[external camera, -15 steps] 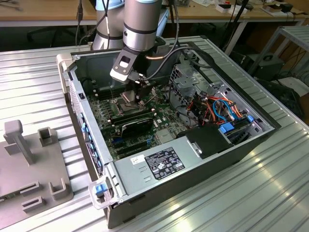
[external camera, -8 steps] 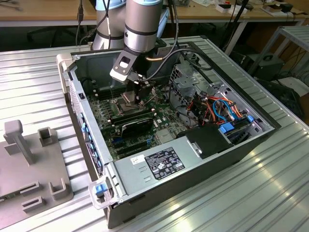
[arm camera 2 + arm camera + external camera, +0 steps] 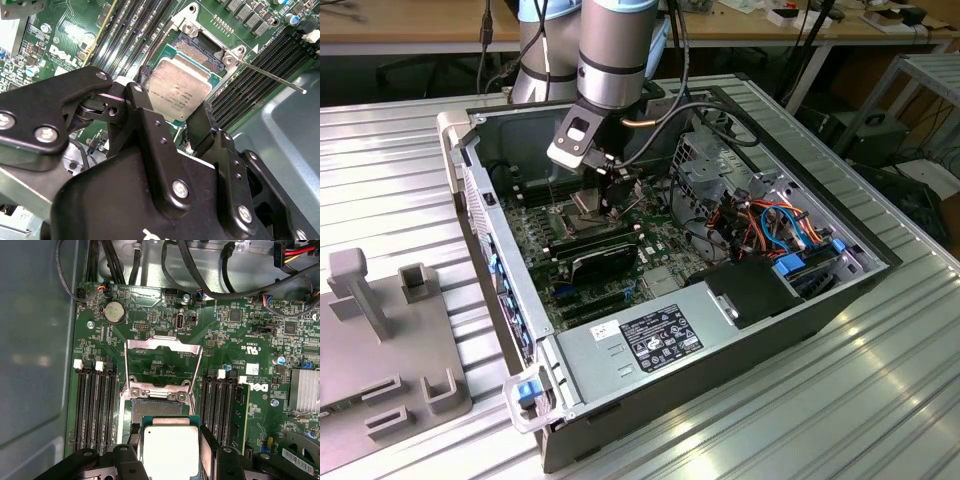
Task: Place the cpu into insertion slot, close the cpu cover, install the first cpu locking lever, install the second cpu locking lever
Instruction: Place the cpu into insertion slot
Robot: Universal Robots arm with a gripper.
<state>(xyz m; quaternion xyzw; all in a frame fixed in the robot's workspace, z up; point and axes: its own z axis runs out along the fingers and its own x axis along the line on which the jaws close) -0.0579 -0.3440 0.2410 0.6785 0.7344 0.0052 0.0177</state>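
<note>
My gripper (image 3: 171, 102) is clenched on the cpu (image 3: 177, 92), one black finger (image 3: 142, 100) on each of two opposite edges, and the chip's silvery-tan face and thin green border are in plain sight in both wrist views. In the first wrist view the cpu (image 3: 170, 445) hangs over the near part of the insertion slot (image 3: 155, 407), leaving a strip of dark pins bare along the far edge. I cannot tell whether the chip touches the slot or sits just above it. The cpu cover (image 3: 162, 344) stands swung up from its hinge at that far edge, its big square window open to the green board behind, so nothing lies over the slot. Room to either side is tight. Long black memory slots (image 3: 95, 410) run close along both flanks of the slot, just beyond my fingers. In the second wrist view a thin locking lever (image 3: 272, 76) juts out from the slot's corner and slants over one bank of those memory slots, well apart from the chip. In the exterior view my arm (image 3: 610, 50) reaches down into the open computer case (image 3: 480, 210), which lies on its side on the ribbed metal tabletop (image 3: 880, 400) with its walls rising all around the board.
</note>
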